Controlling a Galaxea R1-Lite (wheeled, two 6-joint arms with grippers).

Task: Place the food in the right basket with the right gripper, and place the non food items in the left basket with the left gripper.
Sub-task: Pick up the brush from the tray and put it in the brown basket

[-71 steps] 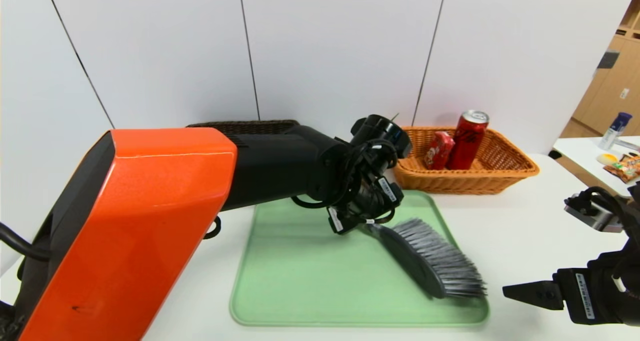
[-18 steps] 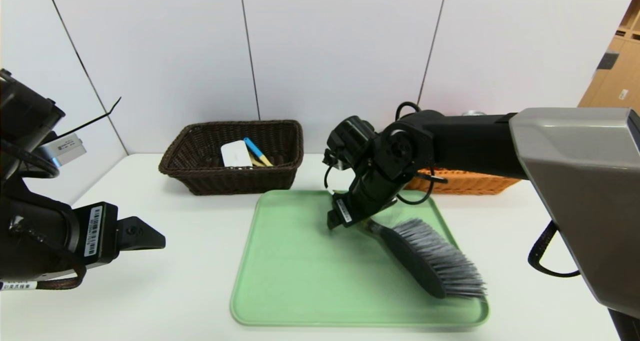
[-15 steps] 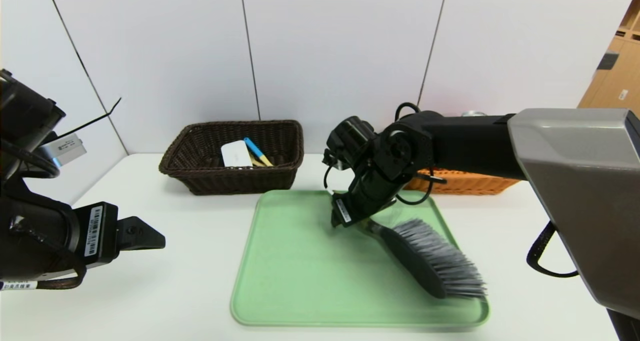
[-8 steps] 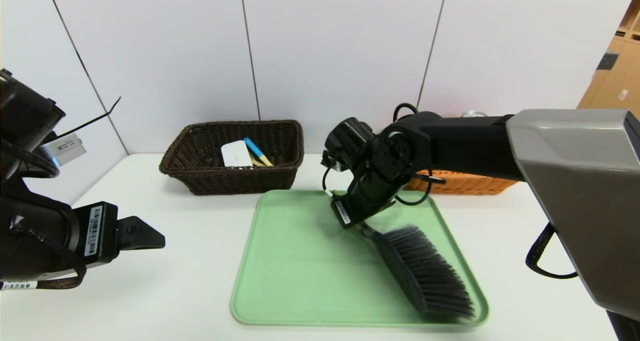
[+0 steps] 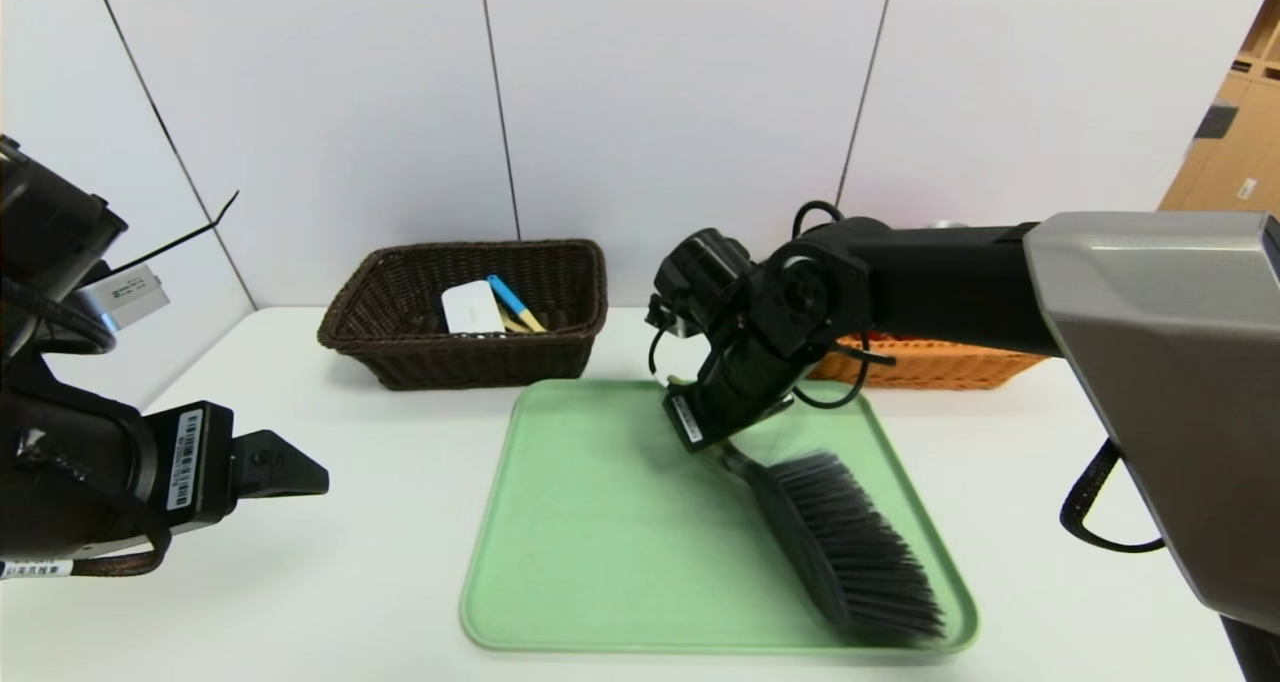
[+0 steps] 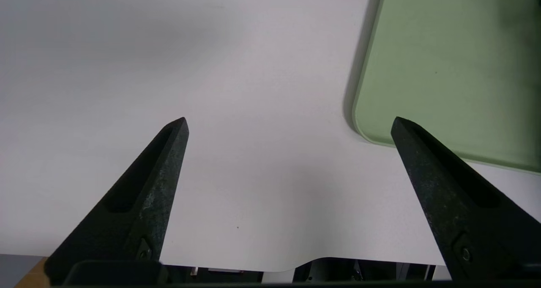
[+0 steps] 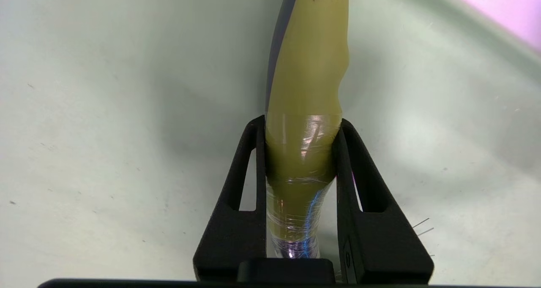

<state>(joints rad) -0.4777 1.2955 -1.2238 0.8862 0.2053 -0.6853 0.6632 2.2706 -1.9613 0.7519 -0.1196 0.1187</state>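
One brush (image 5: pixel 845 542) on the green tray (image 5: pixel 600 562), black back up, bristles facing right, head near the tray's front right corner. Right gripper (image 5: pixel 712 440) clenched on its yellowish-green handle (image 7: pixel 306 110), two fingers (image 7: pixel 236 186) pinching either side of the taped section. Brush head looks tilted up on its edge; can't tell if it's clear of the tray.

Two baskets at the back of the white worktop (image 5: pixel 380 522): dark brown basket (image 5: pixel 465 357) on the left holding one white case (image 5: pixel 472 308) and one blue-handled spoon (image 5: pixel 512 300), more underneath hard to make out; orange basket (image 5: pixel 925 364) mostly hidden behind the right arm.

Left gripper (image 6: pixel 289 123) parked front left above bare worktop, fingers spread wide, holding nothing.
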